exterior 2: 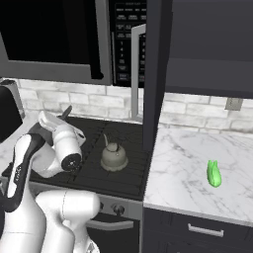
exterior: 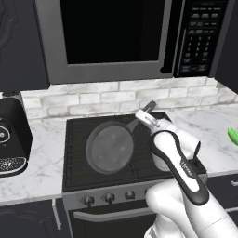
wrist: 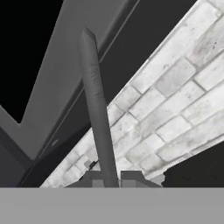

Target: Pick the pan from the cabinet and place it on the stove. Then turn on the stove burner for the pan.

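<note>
I've got the gripper (wrist: 107, 177) clamped on the pan (exterior: 110, 147) handle, which runs up btwn the fingers (wrist: 92, 178). Pan is held above the stove (exterior: 74, 176), left side, handle angled toward the back-right, w/ kettle (exterior 2: 114, 156) on the stove's right side.

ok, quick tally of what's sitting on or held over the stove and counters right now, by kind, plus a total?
Frying pan, above the stove, handle held in the gripper: 1
Kettle, on the stove: 1
Coffee machine, on the left counter: 1
Green vegetable, on the right counter: 1
Total: 4
</note>
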Available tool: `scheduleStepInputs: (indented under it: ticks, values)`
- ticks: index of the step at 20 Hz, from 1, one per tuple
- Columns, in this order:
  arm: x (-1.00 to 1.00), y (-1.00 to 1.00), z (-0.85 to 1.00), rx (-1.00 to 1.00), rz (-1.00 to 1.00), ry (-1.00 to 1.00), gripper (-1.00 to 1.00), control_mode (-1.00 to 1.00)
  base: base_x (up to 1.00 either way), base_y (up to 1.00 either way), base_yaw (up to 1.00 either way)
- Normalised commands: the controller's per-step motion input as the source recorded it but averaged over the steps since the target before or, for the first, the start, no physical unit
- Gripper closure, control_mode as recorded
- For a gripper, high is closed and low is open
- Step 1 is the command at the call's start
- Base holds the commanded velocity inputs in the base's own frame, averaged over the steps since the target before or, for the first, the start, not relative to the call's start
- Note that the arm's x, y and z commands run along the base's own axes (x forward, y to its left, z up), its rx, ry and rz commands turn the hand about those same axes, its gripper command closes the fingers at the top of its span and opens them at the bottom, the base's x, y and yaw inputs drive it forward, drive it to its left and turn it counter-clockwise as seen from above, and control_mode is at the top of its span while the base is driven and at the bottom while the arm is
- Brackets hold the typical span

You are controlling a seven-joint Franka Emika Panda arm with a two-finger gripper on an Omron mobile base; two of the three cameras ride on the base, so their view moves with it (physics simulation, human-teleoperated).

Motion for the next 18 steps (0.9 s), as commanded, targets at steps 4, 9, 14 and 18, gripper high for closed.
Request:
scheduleStepInputs:
  ticks: [4,9,14,18]
  values:
    - [0.19,-0.01,-0.57,0.0,0.0,0.0,1.0,-1.0,0.0,0.0,0.0]
    - [0.42,0.0,-0.71,0.0,0.02,0.0,1.0,-1.0,0.0,0.0,0.0]
    - [0.53,0.0,-0.83,0.0,0.05,-0.02,1.0,-1.0,0.0,0.0,0.0]
    - [0.5,0.0,-0.79,0.0,0.06,-0.1,1.0,-1.0,0.0,0.0,0.0]
